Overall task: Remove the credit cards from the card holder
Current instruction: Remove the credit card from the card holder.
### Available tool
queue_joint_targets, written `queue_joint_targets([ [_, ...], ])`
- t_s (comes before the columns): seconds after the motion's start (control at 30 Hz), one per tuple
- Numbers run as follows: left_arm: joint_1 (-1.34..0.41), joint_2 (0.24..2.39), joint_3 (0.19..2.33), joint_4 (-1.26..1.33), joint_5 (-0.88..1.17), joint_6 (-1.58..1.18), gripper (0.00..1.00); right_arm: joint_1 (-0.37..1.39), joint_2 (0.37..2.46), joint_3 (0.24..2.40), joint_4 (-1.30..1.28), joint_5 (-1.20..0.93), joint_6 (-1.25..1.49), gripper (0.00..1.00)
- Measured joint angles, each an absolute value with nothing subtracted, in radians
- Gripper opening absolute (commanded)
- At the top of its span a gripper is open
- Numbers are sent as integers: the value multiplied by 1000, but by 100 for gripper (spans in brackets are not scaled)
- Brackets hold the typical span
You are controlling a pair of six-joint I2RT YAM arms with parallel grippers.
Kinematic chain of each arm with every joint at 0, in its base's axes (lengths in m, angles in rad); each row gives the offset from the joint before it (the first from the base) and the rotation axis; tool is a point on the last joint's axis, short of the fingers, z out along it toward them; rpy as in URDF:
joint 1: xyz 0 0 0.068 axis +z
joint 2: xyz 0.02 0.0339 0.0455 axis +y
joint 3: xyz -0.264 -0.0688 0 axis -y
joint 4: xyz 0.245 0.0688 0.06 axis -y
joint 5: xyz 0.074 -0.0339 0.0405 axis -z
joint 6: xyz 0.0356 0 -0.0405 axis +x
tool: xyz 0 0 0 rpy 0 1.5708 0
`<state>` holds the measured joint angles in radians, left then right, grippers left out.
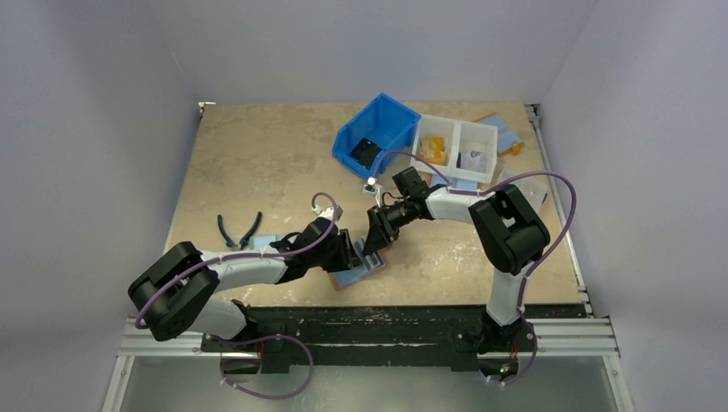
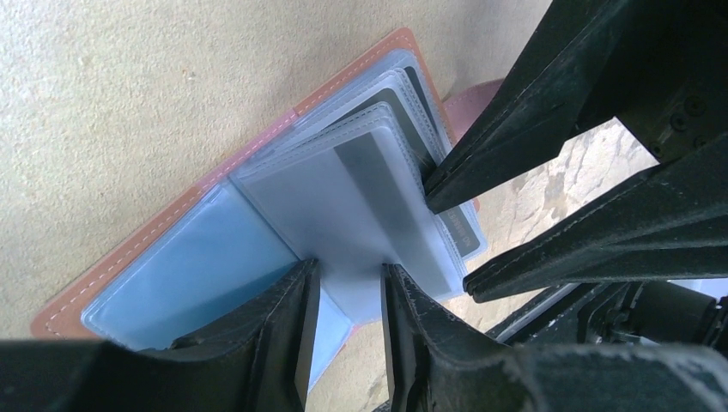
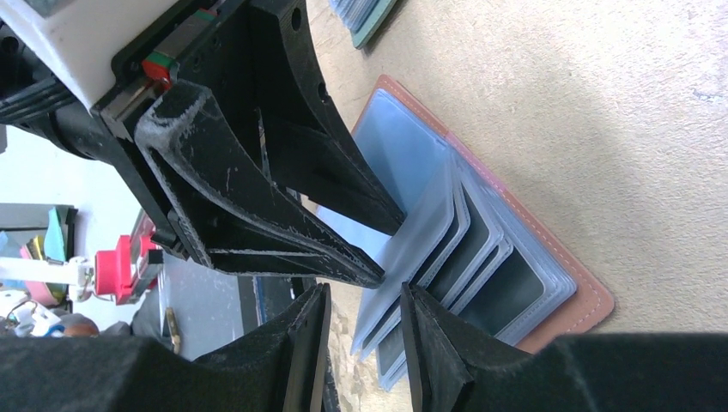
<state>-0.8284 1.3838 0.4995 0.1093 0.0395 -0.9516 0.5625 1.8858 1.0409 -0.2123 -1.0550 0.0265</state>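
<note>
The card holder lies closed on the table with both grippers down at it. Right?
Not closed: the card holder lies open on the table, sleeves fanned, as the left wrist view shows. The left gripper and right gripper are down at it.

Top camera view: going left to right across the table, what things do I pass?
Pliers → card holder → white box.

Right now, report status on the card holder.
Left gripper open, right gripper open, both at the sleeves. Card holder lies open, dark cards inside sleeves. Nothing else in the way.
</note>
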Motion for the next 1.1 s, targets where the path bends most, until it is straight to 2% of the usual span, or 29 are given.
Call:
queue_joint_targets([
  [0.2,-816,1350,473,118,39,-999,35,568,1892,1043,-231,-1018,7,43],
  [0.5,-805,1313,471,115,10,-1039,27,580,1894,1045,-259,-982,-19,44],
  [0.8,-804,1285,471,58,-31,-1057,28,580,1905,1059,-277,-976,-21,45],
  [0.97,-803,1253,471,23,-45,-1067,13,581,1905,1062,-284,-968,-22,45],
  [1.1,-799,1264,471,12,-49,-1077,7,581,1905,1063,-286,-967,-26,45],
])
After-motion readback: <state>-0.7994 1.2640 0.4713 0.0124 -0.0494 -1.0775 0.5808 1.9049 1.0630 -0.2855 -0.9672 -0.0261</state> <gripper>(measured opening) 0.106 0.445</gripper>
